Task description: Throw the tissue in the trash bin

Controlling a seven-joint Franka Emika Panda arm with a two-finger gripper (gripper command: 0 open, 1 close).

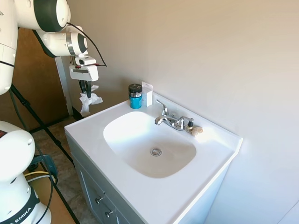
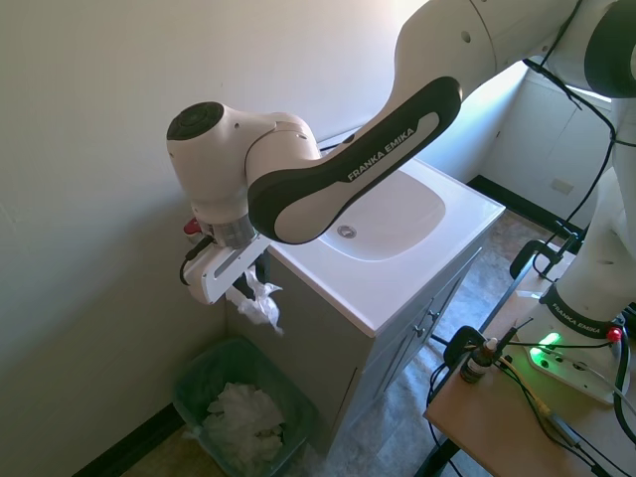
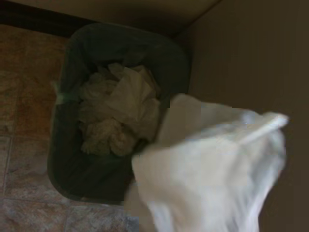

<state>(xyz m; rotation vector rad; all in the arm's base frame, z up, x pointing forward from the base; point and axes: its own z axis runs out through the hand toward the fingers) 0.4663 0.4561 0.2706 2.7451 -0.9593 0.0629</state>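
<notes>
white tissue [image 2: 260,304] in gripper [image 2: 248,279] above bin [image 2: 199,373]

Blurred, cropped and hidden parts around the sink cabinet and bin

In the wrist view the tissue [image 3: 212,169] is a blurred white mass cut off by the bottom edge, and the crumpled paper [image 3: 118,113] in the trash bin [image 3: 72,183] is soft and dim. The label on the blue jar [image 1: 135,96] is too small to read. The arm hides the sink's [image 2: 397,214] faucet in the second exterior view.
</notes>
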